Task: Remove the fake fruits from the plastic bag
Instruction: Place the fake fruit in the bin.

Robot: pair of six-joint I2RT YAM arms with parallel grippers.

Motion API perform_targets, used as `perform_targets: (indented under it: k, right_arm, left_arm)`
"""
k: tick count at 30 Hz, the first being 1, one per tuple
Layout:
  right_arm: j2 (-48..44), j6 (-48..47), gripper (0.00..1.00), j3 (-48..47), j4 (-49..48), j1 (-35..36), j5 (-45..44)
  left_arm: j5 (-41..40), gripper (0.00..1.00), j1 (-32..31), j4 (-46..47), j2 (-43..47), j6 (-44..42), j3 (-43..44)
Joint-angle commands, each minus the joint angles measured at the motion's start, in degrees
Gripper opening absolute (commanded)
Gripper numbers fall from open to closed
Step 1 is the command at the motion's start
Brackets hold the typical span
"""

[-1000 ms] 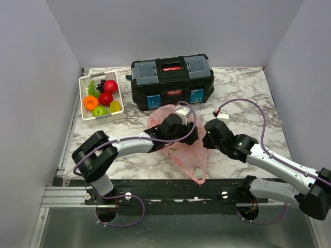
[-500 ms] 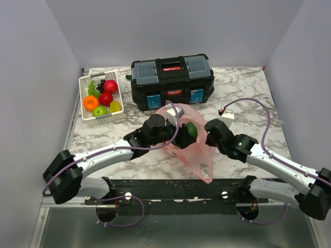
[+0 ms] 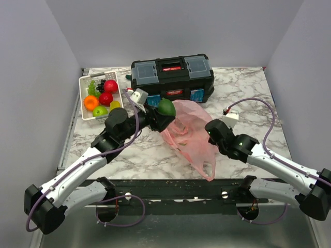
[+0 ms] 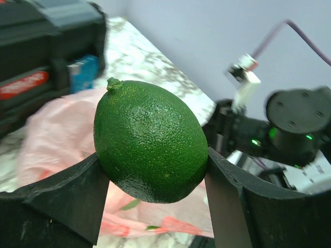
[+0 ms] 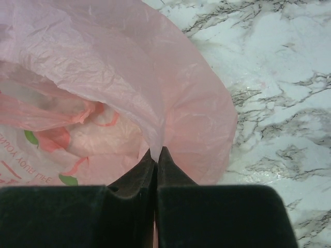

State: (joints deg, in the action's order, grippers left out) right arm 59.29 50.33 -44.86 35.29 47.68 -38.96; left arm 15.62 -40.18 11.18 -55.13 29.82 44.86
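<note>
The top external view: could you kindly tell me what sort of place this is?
Probably a lab test cell for robots: plain grey walls box in a marble-patterned table, with staged props such as a black toolbox and a white basket.

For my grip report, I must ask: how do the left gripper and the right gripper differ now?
The left gripper stands wide; the right gripper is shut. The left gripper holds a green lime; the right gripper pinches the pink bag. Both grip something.
</note>
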Motion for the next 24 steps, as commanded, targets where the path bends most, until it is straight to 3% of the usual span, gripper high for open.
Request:
perform_targets:
  k: [1, 5, 8, 10, 12, 16, 24]
  right_arm:
    - [-2.51, -2.19, 0.07, -0.47, -0.61, 0.22, -1.08]
    - [-4.75, -3.84, 0.18, -0.14, -1.83, 0.22, 0.35]
    - [-6.11, -5.8, 0.3, -0.04, -2.54, 0.22, 1.05]
    - [-6.78, -6.21, 0.4, -0.51, -1.75, 0.22, 1.36]
    - [-7.64, -6.82, 0.57, -0.17, -2.03, 0.22, 1.32]
    - [-8.65, -7.36, 0.71, -0.65, -1.45, 0.22, 2.07]
    - [-11.15, -8.11, 0.76, -0.31, -1.0, 0.22, 2.61]
  left_arm:
    - [-10.76, 0.1, 5.0, -7.09, 4.57, -0.53, 0.2]
    - [-22.49, 0.1, 10.77, -10.69, 6.84, 2.99, -0.75]
    - [-24.26, 0.11, 16.45, -12.91, 7.39, 8.43, -1.27]
    - [-21.58, 0.11, 21.07, -13.62, 7.4, 12.28, -1.67]
    - [-18.46, 0.11, 25.34, -12.14, 6.65, 14.52, -2.58]
    - [-12.24, 0.11, 32.17, -13.79, 2.55, 17.92, -1.14]
    - [-2.04, 0.04, 44.76, -14.79, -10.72, 27.31, 3.89]
